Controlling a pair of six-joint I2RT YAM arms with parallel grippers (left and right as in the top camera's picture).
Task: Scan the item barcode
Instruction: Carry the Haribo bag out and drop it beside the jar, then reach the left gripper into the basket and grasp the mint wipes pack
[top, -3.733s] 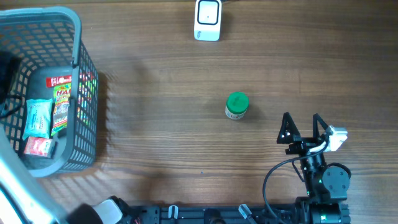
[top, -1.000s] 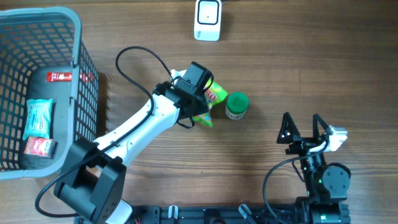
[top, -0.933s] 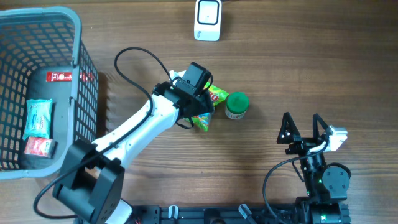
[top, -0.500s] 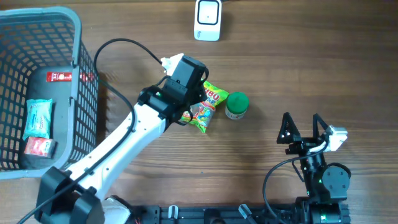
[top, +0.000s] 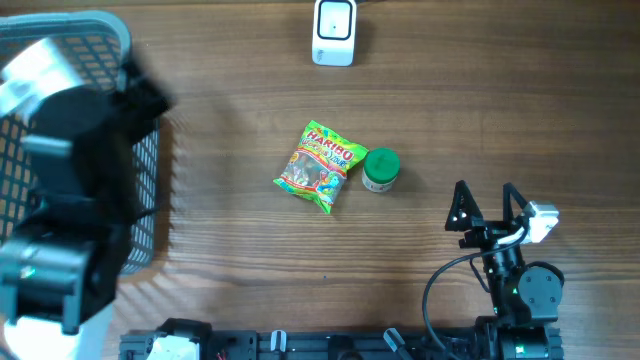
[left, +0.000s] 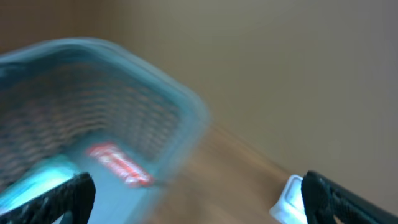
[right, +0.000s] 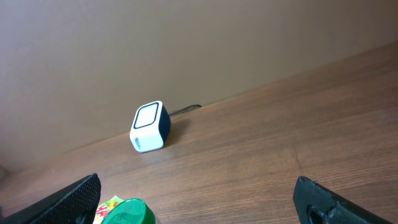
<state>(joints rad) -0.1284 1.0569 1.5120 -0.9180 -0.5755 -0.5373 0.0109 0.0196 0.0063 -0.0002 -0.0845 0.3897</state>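
Observation:
A green and yellow Haribo candy bag (top: 320, 168) lies flat mid-table, its right edge against a small jar with a green lid (top: 381, 168). The white barcode scanner (top: 333, 32) stands at the table's far edge. My left arm (top: 70, 180) is a blur over the basket at the left; its gripper (left: 199, 202) is open and holds nothing. Near the front right, my right gripper (top: 485, 205) rests open and empty. From its wrist I see the scanner (right: 151, 127), the jar lid (right: 127, 213) and a corner of the bag (right: 109, 205).
A grey-blue plastic basket (top: 130, 50) fills the left end of the table, mostly hidden under my left arm. In the left wrist view the basket (left: 149, 93) holds a red packet (left: 118, 165) and a pale turquoise one (left: 37, 177).
My left gripper opened and let go of the candy bag beside the jar, then the arm swung quickly back left over the basket. The right arm has not moved.

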